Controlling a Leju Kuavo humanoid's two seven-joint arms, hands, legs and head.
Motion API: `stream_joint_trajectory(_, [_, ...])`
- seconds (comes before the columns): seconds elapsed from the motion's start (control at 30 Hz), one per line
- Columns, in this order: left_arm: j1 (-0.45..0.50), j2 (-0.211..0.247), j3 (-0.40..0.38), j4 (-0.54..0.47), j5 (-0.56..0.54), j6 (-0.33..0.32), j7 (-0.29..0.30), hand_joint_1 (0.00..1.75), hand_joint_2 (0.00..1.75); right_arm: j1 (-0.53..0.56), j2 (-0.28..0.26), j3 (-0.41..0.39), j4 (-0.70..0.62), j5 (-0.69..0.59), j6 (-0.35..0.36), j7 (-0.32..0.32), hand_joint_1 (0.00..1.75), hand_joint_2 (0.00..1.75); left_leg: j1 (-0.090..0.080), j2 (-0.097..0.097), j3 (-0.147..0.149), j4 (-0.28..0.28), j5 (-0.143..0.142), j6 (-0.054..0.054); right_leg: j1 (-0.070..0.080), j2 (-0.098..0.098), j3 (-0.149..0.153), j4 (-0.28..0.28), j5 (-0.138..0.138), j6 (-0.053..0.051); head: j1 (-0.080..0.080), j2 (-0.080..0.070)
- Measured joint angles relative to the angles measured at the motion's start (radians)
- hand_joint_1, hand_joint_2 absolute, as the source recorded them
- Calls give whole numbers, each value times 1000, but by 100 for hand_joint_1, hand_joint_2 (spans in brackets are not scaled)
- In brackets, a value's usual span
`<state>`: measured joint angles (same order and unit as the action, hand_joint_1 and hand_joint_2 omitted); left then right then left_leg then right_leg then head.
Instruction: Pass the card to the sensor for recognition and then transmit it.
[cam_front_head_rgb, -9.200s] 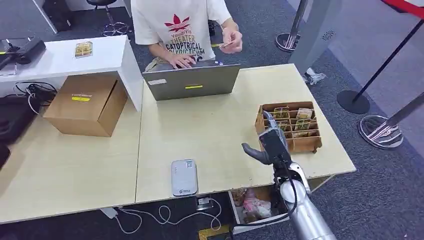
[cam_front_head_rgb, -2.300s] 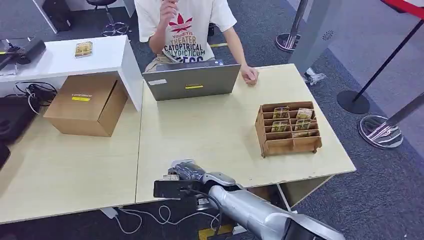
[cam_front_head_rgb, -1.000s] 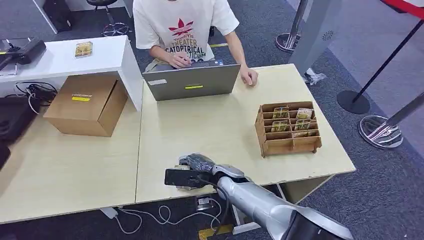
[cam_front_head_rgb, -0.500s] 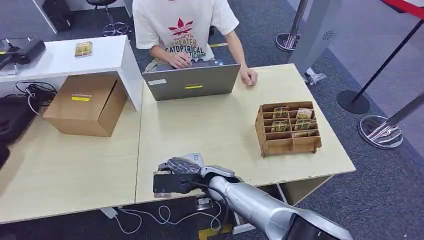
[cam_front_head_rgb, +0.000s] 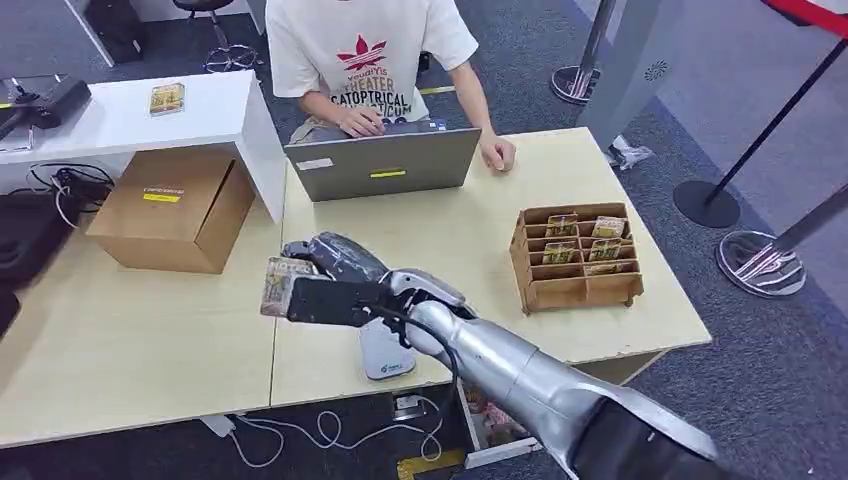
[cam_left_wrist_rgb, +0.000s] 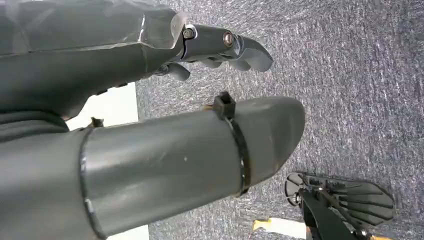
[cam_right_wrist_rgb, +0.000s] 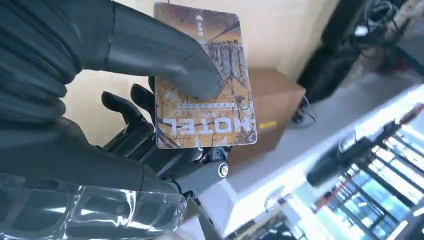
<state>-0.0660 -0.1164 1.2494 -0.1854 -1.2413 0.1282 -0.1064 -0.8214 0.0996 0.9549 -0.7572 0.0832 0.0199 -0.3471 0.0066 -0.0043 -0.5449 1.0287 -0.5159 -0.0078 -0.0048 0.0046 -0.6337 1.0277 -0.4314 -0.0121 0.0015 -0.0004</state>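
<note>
My right hand (cam_front_head_rgb: 335, 275) hangs above the table near the seam between the two tabletops and holds a hotel card (cam_front_head_rgb: 278, 286) at its left end. In the right wrist view the thumb (cam_right_wrist_rgb: 150, 55) presses the card (cam_right_wrist_rgb: 205, 80), printed HOTEL over a brown picture, against the darker fingers behind it. The grey-white sensor (cam_front_head_rgb: 385, 358) lies flat by the table's front edge, just right of and below the hand, partly under my forearm. My left hand (cam_left_wrist_rgb: 220, 45) hangs over grey carpet, fingers apart from the thumb, nothing in it.
A wooden rack (cam_front_head_rgb: 580, 258) with several more cards stands at the right. A person (cam_front_head_rgb: 365, 60) sits behind an open laptop (cam_front_head_rgb: 385, 165) at the far edge. A cardboard box (cam_front_head_rgb: 175, 208) and a white shelf (cam_front_head_rgb: 130, 110) are at the left.
My right hand has lifted the card from low over the sensor at the front edge, up and to the left. The sensor now shows beside my forearm.
</note>
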Motion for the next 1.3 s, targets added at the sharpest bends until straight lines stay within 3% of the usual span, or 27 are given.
stream_joint_trajectory(0.17, [0, 0, 0, 0, 0, 0, 0, 0, 0, -8, -10, -18, -26, 3, -7, 0, 175, 175, 0, 0, 0, 0, 0, 0, 0, 0, 0, 0, 0, 0, 0, 0])
stream_joint_trajectory(0.37, [-1, 0, 0, 0, -34, -11, -10, 0, 0, -47, -39, -76, -37, 51, -165, 44, 175, 175, 0, 0, 0, 0, 0, 0, 1, 0, 0, 0, 0, 0, 0, 0])
stream_joint_trajectory(0.47, [-2, 0, -3, 0, -52, -24, -11, 0, 0, -92, -65, -129, -20, 86, -203, 72, 175, 175, 0, 0, 0, 0, 0, 0, 0, 0, 0, 0, 1, -1, 0, 0])
stream_joint_trajectory(0.9, [-7, 0, -10, 0, -63, -30, 0, 0, 0, -257, -83, -332, 191, 233, -230, 180, 175, 175, 0, 0, 0, 1, 0, 0, 1, 0, 0, 0, 1, -2, 0, 0])
stream_joint_trajectory(1.3, [-7, 0, -11, 0, -71, -31, 0, 0, 0, -297, -99, -390, 287, 274, -250, 209, 175, 175, 0, 0, 0, 1, 0, 0, 1, 0, 0, 0, 1, -2, 0, 0])
